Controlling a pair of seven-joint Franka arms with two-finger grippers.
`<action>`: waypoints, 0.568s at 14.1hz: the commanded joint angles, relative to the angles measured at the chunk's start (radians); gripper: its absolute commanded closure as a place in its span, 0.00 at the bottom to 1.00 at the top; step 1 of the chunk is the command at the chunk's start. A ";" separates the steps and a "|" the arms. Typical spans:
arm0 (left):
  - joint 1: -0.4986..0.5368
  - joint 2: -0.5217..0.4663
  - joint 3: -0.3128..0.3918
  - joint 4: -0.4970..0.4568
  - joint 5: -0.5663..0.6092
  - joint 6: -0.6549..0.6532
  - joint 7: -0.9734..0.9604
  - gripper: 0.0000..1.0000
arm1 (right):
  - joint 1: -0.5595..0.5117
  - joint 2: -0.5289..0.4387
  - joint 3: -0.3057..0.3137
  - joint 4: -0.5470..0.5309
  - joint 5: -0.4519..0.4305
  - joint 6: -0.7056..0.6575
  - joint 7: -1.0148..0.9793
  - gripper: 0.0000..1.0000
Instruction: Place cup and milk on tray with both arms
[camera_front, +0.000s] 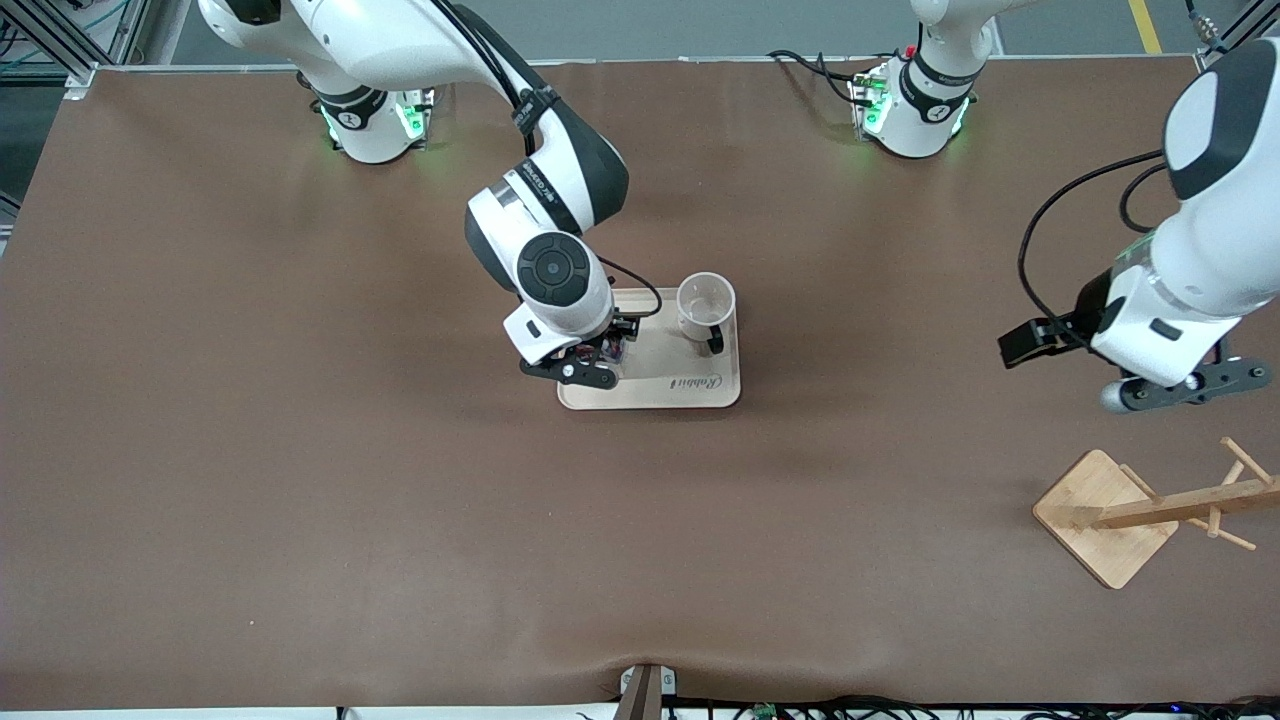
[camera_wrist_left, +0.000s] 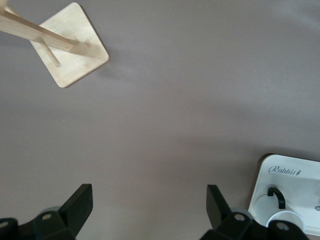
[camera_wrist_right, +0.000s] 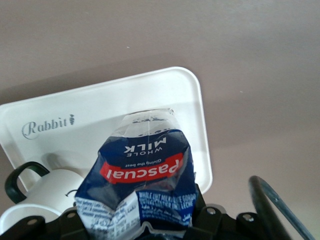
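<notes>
Over the tray (camera_front: 700, 392), beside the cup (camera_front: 705, 308) standing on it, my right gripper (camera_front: 600, 352) pinches the milk (camera_wrist_right: 142, 175), a light, crushable carton best squeezed gently at its sides; my left gripper (camera_wrist_left: 150, 207) waits wide open near the wooden rack (camera_front: 1150, 512).

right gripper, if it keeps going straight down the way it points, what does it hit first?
Probably the tray: the right gripper, shut on the milk, points down over its bare part beside the cup. Height is unclear.

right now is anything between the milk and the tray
Nothing visible. The right gripper is shut on the milk over the tray, at its end toward the right arm. The cup stands on the tray's other end, apart from the milk. The left gripper waits open, off the tray.
</notes>
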 joint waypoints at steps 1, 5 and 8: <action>0.003 -0.034 -0.005 -0.009 0.019 -0.039 0.024 0.00 | 0.008 0.021 0.000 0.027 -0.002 0.026 0.016 1.00; 0.008 -0.060 -0.004 0.002 0.019 -0.064 0.067 0.00 | 0.008 0.024 0.000 0.027 -0.005 0.025 0.016 0.49; 0.034 -0.100 -0.001 0.004 0.007 -0.072 0.180 0.00 | 0.007 0.024 0.000 0.025 -0.008 0.020 0.018 0.34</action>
